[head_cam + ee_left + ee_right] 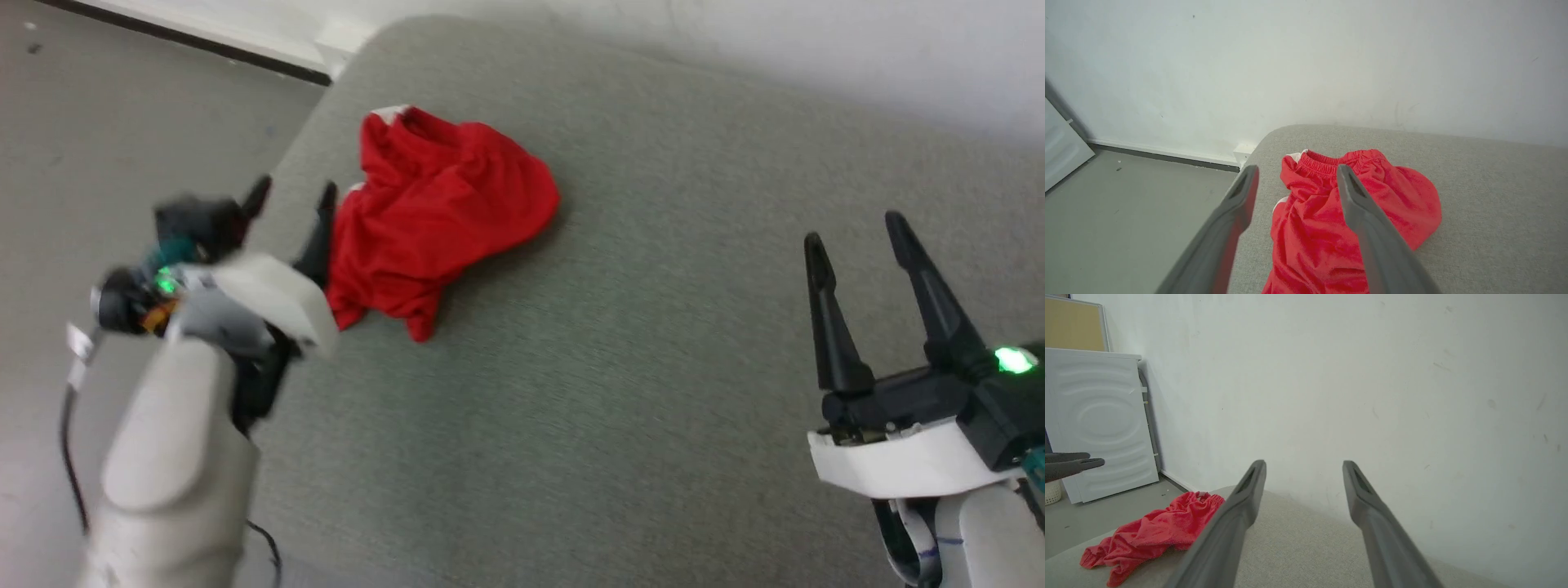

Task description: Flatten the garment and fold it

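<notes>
Garment [441, 220]: lay crumpled in a red heap near the counter's far left corner, gathered waistband toward the wall, a little white showing at its far edge.

Wall [735, 41]: ran pale along the counter's far edge.

Floor [122, 122]: spread grey past the counter's left edge and met the wall at a dark baseboard [188, 41].

Counter [612, 367]: grey and fabric-covered, rounded at the far left corner; stretched open to the right of the heap and toward the near side.

Right claw [854, 230]: hung open and empty over the counter's near right, well apart from the garment.

Left claw [295, 190]: hovered open and empty at the counter's left edge, just beside the garment's left side, with red cloth seen between its fingers in the left wrist view. Blurred in the head view, but held too high to touch the garment.
</notes>
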Motion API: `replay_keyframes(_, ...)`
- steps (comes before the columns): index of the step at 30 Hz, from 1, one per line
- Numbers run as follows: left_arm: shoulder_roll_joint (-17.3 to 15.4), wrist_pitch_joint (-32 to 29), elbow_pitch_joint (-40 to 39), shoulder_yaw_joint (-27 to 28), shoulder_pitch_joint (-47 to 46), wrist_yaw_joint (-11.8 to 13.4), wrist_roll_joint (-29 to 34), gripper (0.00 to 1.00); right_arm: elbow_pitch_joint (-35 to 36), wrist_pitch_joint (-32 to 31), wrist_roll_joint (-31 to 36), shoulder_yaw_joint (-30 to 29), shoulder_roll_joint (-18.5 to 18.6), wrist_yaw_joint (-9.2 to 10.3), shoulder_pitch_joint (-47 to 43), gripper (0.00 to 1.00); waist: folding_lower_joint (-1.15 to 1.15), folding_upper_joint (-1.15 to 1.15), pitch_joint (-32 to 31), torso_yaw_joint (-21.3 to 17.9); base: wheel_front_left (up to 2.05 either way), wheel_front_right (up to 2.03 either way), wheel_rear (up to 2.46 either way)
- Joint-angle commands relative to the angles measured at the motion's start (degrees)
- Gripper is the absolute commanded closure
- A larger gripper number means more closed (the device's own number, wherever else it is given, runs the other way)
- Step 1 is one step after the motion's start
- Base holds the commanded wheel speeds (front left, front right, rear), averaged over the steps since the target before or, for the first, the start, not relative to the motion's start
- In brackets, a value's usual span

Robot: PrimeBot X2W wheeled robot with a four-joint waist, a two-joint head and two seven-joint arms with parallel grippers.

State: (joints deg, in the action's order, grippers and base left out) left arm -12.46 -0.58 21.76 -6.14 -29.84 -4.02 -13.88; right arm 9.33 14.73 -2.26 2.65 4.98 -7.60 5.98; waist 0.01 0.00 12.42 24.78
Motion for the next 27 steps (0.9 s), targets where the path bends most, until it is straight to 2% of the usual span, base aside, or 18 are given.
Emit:
replay_keyframes(1, -1.88, -2.82, 2.49, 0.59, -3.36, -0.81, -0.92, 0.00, 1.20, 0.27, 0.57, 0.46, 0.34, 0.11, 1.55, 0.00, -0.01, 0.00, 9.26, -9.04, 0.00, 0.00, 0.00)
replay_keyframes(5, -6.42, -12.63, 9.79, 0.61, -11.54, -2.48, -3.50, 0.00, 3.55, 0.27, 0.99, 1.30, 0.64, 0.11, 3.58, 0.00, -0.01, 0.00, 13.79, -12.74, 0.00, 0.00, 0.00)
replay_keyframes(6, -6.42, -12.63, 9.79, 0.61, -11.54, -2.48, -3.50, 0.00, 3.55, 0.27, 0.99, 1.30, 0.64, 0.11, 3.58, 0.00, -0.01, 0.00, 13.79, -12.74, 0.00, 0.00, 0.00)
replay_keyframes(10, -9.90, -22.20, 14.70, -0.56, -17.82, -3.23, -6.68, 0.00, 5.28, 0.27, 1.36, 2.05, 0.62, 0.11, 5.10, 0.00, -0.01, 0.00, 17.23, -15.48, 0.00, 0.00, 0.00)
replay_keyframes(16, -15.01, -32.97, 19.23, -3.50, -22.51, -3.44, -10.01, 0.00, 6.45, 0.27, 1.45, 2.62, 0.15, 0.11, 6.37, 0.00, -0.01, 0.00, 20.13, -18.09, 0.00, 0.00, 0.00)
replay_keyframes(21, -16.86, -38.69, 22.61, -3.79, -23.10, -3.46, -14.13, 0.00, 6.82, 0.27, 1.59, 2.59, -0.19, 0.11, 6.65, 0.00, -0.01, 0.00, 21.10, -18.88, 0.00, 0.00, 0.00)
replay_keyframes(24, -16.48, -41.39, 24.97, -2.29, -22.67, -3.46, -17.54, 0.00, 6.92, 0.27, 1.67, 2.47, -0.25, 0.11, 6.66, 0.00, -0.01, 0.00, 21.27, -18.98, 0.00, 0.00, 0.00)
replay_keyframes(25, -16.06, -43.27, 25.76, -2.15, -22.69, -3.46, -18.95, 1.00, 6.92, 0.27, 1.73, 2.43, -0.26, 0.11, 6.65, 0.00, -0.01, 0.00, 21.29, -18.98, 0.00, 0.00, 0.00)
replay_keyframes(27, -15.76, -45.35, 25.86, -2.66, -22.26, -3.46, -20.99, 1.00, 6.88, 0.27, 1.93, 2.16, -0.28, 0.11, 6.59, 0.00, -0.01, 0.00, 21.05, -18.65, 0.00, 0.00, 0.00)
